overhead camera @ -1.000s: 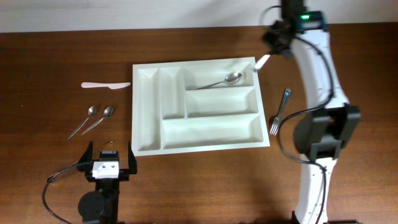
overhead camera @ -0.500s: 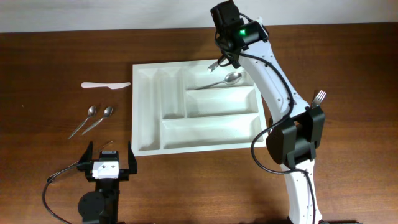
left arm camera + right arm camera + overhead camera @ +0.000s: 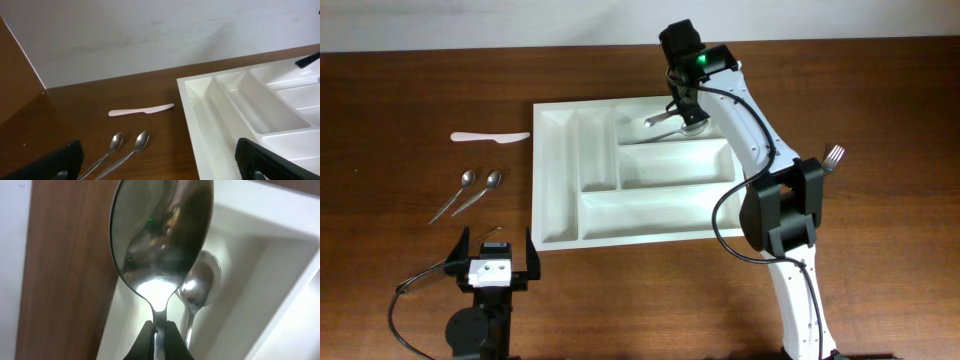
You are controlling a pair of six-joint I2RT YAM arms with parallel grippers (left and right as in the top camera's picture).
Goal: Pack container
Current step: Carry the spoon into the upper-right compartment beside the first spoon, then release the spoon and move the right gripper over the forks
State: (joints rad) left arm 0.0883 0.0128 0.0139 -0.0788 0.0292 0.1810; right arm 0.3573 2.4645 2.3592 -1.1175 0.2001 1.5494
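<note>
Right gripper [image 3: 159,332] clamped on spoon [image 3: 160,235] handle above top compartment of cutlery tray [image 3: 555,180] (second spoon [image 3: 200,287] lies inside); left gripper [image 3: 497,243] wide open, empty.

Dark brown wooden table [image 3: 400,90] fills the view, its grain running side to side. Along the far edge, a plain white wall [image 3: 520,20] meets the wood. From the left wrist, that wall shows faint grey scuffs. Light is even, with a soft sheen on the tabletop.
</note>
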